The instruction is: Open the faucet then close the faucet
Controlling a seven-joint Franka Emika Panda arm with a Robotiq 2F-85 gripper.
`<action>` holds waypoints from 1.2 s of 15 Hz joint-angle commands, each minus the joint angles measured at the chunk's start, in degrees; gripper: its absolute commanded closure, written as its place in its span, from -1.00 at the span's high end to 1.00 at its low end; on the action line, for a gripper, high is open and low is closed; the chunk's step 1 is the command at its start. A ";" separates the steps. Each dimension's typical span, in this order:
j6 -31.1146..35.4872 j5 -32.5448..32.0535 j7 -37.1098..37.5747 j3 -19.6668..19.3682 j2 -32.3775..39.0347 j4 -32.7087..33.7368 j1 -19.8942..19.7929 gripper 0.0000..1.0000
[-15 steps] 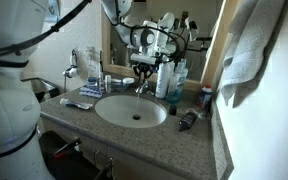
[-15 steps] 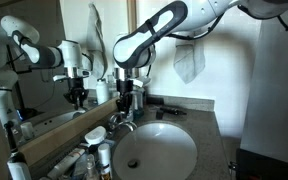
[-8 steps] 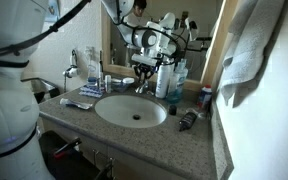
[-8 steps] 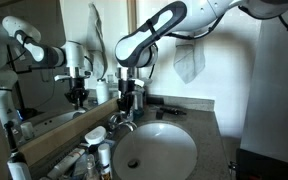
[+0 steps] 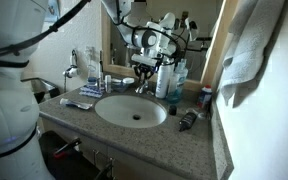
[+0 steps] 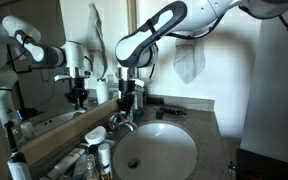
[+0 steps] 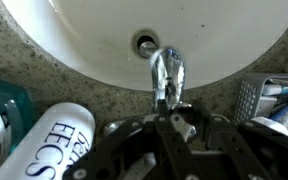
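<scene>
The small chrome faucet point(image 5: 141, 88) stands at the back rim of the oval white sink point(image 5: 112, 112), also in the other exterior view point(image 6: 121, 122). In the wrist view its spout point(image 7: 167, 72) points over the basin toward the drain. My gripper point(image 7: 174, 122) comes down from above onto the faucet's top. Its fingers sit close on either side of the shiny handle and look shut on it. In both exterior views the gripper point(image 5: 144, 68) point(image 6: 127, 101) hangs right over the faucet. No water shows.
White-and-blue bottles point(image 5: 167, 78) stand close beside the faucet; one white bottle point(image 7: 52, 142) lies next to the gripper. A black cylindrical gadget point(image 5: 187, 120) lies on the granite counter. A mirror point(image 5: 174, 30) is behind, and a towel point(image 5: 246, 45) hangs at the side.
</scene>
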 commanded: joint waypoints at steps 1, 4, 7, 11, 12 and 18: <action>-2.66 -0.05 -0.66 -0.45 -3.31 -9.31 -0.26 -0.85; -0.86 1.33 -2.93 0.10 -3.63 -10.83 -0.86 -0.85; 1.22 2.29 -4.43 0.16 -4.02 -12.25 -1.12 -0.85; 3.27 2.79 -5.02 0.07 -4.51 -13.52 -1.15 -0.85; 3.51 3.31 -5.45 0.25 -4.51 -13.50 -1.29 -0.85; 3.32 9.39 -12.47 2.06 -3.58 -11.23 -2.51 -0.85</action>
